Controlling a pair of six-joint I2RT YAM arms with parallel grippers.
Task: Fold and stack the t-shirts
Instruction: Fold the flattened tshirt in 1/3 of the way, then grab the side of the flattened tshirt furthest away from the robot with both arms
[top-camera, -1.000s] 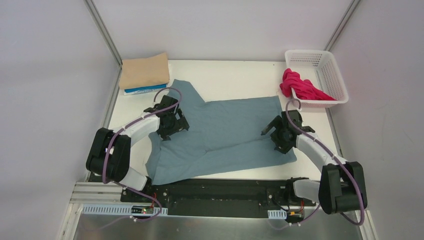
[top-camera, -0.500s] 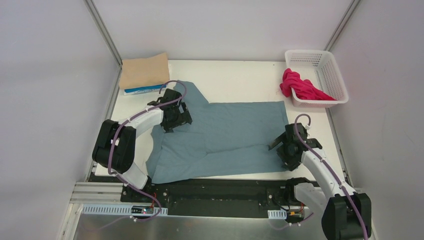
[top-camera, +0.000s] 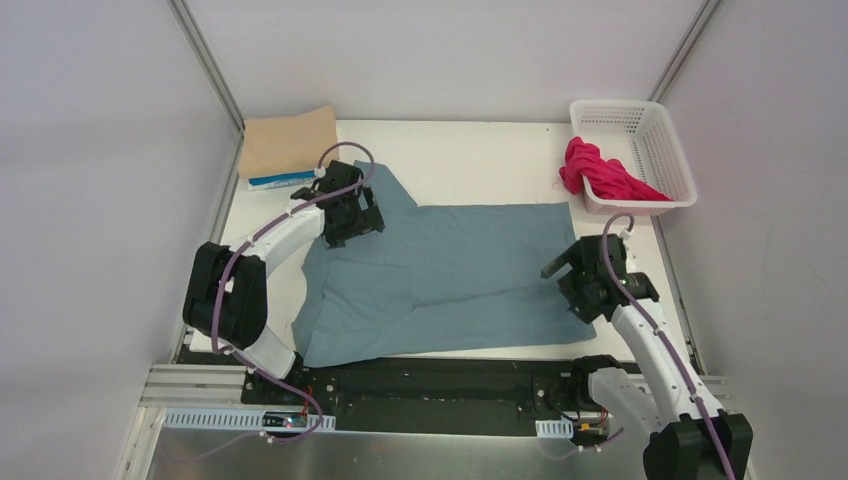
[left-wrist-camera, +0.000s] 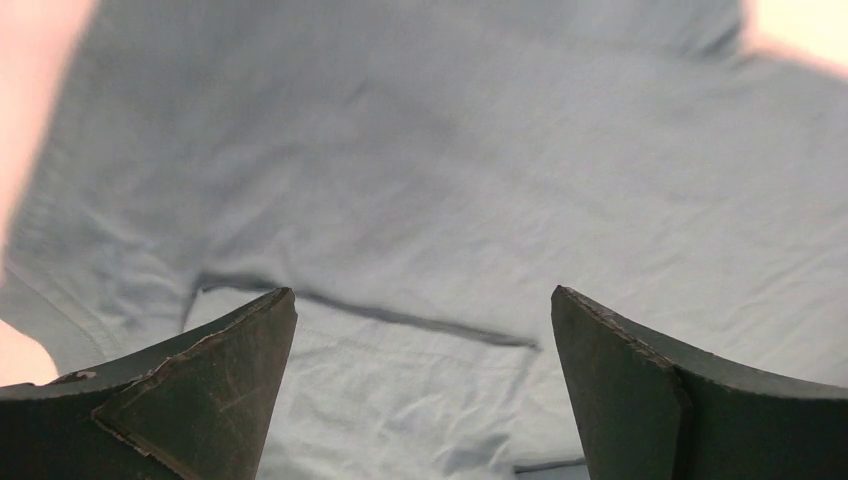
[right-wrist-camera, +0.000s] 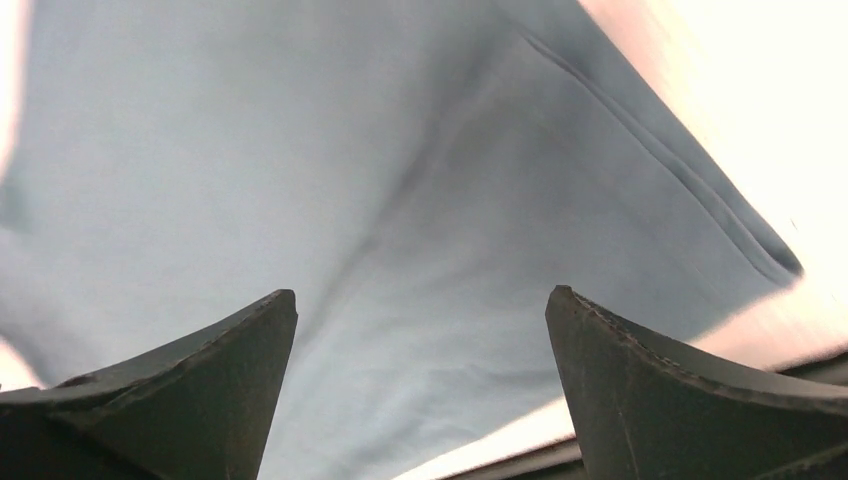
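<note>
The teal-blue t-shirt (top-camera: 440, 270) lies spread over the white bench's (top-camera: 470, 160) middle. The left tool (top-camera: 348, 222) hangs above its far-left sleeve and the right tool (top-camera: 572, 292) above its right edge, both wide and empty. A tan t-shirt (top-camera: 290, 142) sits folded at the far-left corner; pale walls (top-camera: 450, 50) surround.

Finding: a robotics laboratory test cell, not a domestic room. Evidence: a white desk (top-camera: 470, 160) enclosed on three sides by plain pale panels (top-camera: 440, 50) set in aluminium posts (top-camera: 206, 62). The left arm (top-camera: 275, 242) and right arm (top-camera: 655, 340) are bolted to a black mounting rail (top-camera: 440, 385) at the near edge. Exposed purple cabling (top-camera: 218, 310), a slotted cable duct (top-camera: 215, 420) and bare sheet metal (top-camera: 400, 462) are visible below.
</note>
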